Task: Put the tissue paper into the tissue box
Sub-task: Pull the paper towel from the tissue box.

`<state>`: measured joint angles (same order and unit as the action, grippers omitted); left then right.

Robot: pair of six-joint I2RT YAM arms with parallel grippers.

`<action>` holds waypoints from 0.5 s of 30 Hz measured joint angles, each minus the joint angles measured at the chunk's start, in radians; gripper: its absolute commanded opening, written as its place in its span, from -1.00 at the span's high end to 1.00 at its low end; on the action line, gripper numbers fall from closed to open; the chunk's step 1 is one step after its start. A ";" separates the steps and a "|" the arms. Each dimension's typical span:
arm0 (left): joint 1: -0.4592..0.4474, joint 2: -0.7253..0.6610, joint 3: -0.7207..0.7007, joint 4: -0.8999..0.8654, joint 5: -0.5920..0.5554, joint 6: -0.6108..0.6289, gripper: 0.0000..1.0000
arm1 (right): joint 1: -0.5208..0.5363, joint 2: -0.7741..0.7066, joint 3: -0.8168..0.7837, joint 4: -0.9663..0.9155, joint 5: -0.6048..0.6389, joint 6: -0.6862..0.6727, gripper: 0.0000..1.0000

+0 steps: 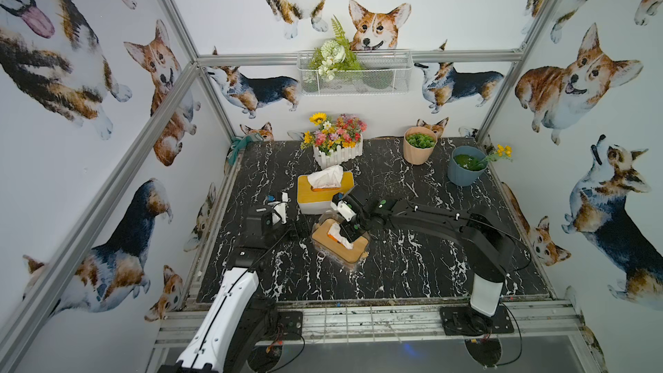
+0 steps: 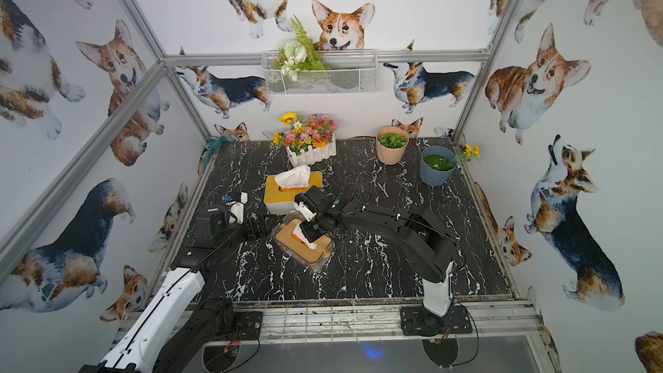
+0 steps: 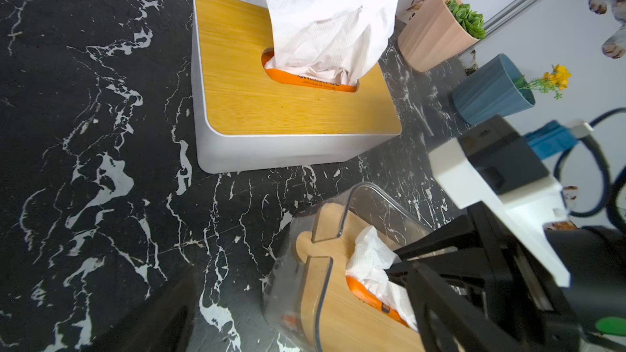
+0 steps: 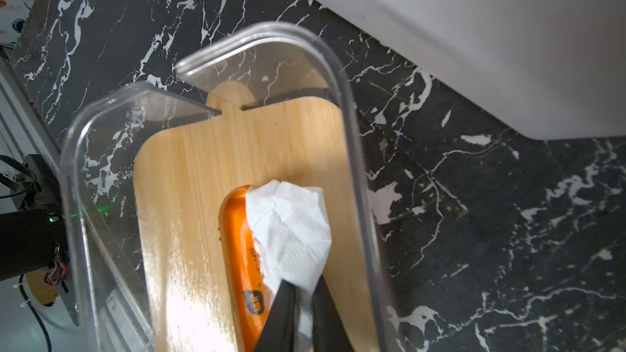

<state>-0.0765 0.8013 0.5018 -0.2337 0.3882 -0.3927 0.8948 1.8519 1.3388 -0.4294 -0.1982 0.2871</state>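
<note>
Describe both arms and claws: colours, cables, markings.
Left arm: white lower link with a black cable along it, black upper segments, white wrist camera mount with a blue plug. Right arm: black links, white base column, green dots near the wrist, white camera mount. Right claw: slim black tapered fingers.

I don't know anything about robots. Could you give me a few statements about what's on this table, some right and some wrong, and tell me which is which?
1. The right claw is pinched shut on the tissue poking out of the clear box. True.
2. The left claw is gripping the white box. False: it is open and clear of that box.
3. A tall tissue sticks up from the white box's slot. True.
4. The blue pot stands between the two tissue boxes. False: it stands at the table's far right edge, by the wall.
</note>
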 measured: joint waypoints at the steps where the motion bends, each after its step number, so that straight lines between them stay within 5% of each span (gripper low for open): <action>1: 0.000 -0.002 -0.001 0.000 0.000 0.000 -0.99 | 0.002 0.000 0.002 0.000 -0.006 0.002 0.91; 10: 0.000 -0.015 -0.008 0.006 -0.008 0.000 -1.00 | 0.006 -0.089 0.003 -0.008 -0.047 0.029 1.00; 15: 0.000 -0.015 -0.008 0.006 -0.014 -0.001 -1.00 | 0.006 -0.101 0.005 -0.008 -0.077 0.050 0.46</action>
<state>-0.0765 0.7864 0.4942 -0.2272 0.3740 -0.3935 0.9012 1.7512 1.3434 -0.4370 -0.2756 0.3367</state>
